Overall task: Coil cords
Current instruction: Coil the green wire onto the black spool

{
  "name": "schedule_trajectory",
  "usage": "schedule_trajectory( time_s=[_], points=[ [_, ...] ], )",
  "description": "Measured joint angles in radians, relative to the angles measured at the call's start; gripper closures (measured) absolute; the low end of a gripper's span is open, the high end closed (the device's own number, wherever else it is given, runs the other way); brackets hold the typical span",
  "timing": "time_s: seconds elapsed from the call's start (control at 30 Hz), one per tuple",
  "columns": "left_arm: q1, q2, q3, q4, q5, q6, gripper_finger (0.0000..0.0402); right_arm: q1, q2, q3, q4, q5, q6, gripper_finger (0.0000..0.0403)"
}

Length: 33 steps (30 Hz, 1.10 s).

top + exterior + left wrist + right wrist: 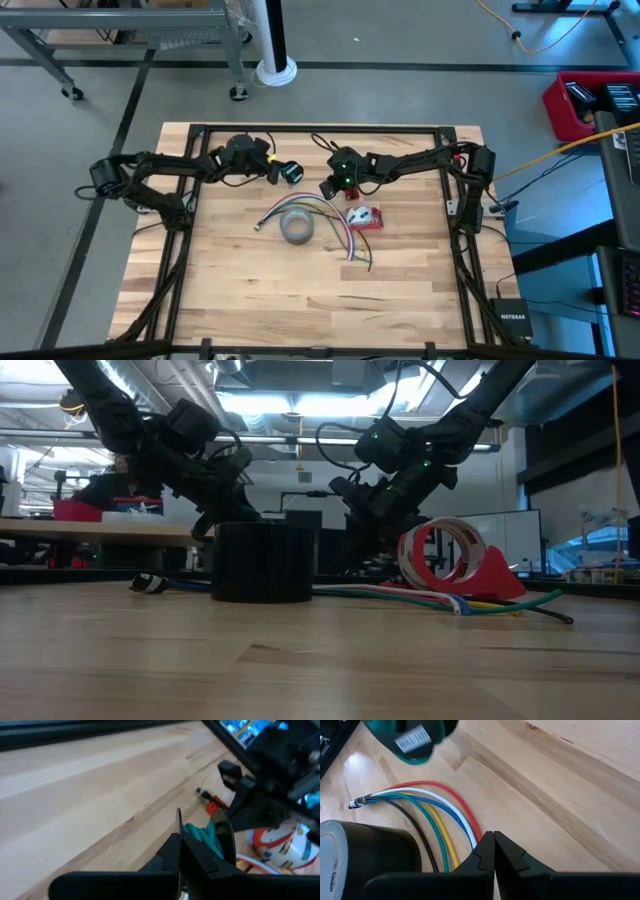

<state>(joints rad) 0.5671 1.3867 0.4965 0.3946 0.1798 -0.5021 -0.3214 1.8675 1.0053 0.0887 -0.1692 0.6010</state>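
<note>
Two dark arms reach over a wooden table point(250, 290). Left gripper point(272, 166), beyond the grey tape roll point(297, 227), is clenched on a small wound green-and-dark cord point(290, 173). Right gripper point(330, 187), just past the roll, is clenched and holds nothing. Loose coloured wires point(335, 225) curve round the roll, beside a red tape dispenser point(366, 217).
</note>
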Motion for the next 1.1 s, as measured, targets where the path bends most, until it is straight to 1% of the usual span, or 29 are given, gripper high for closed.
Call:
schedule_trajectory(
  time_s=[0.23, 0.47, 0.63, 0.8, 1.1],
  points=[
    [0.000, 0.112, 0.000, 0.051, 0.047, 0.008, 0.0401, 0.000, 0.000, 0.000, -0.001, 0.000, 0.000, 0.0400],
    [0.000, 0.251, 0.000, 0.306, 0.124, -0.003, 0.0401, 0.000, 0.000, 0.000, 0.013, -0.001, -0.002, 0.0400],
    [0.006, 0.342, 0.000, 0.401, 0.129, -0.055, 0.0401, 0.000, 0.000, 0.000, 0.035, -0.001, -0.003, 0.0400],
    [0.024, 0.392, 0.000, 0.433, 0.132, -0.100, 0.0401, 0.000, 0.000, 0.000, 0.045, -0.001, -0.003, 0.0400],
    [0.044, 0.392, 0.000, 0.418, 0.130, -0.103, 0.0401, 0.000, 0.000, 0.000, 0.045, 0.000, -0.003, 0.0400]
  ],
)
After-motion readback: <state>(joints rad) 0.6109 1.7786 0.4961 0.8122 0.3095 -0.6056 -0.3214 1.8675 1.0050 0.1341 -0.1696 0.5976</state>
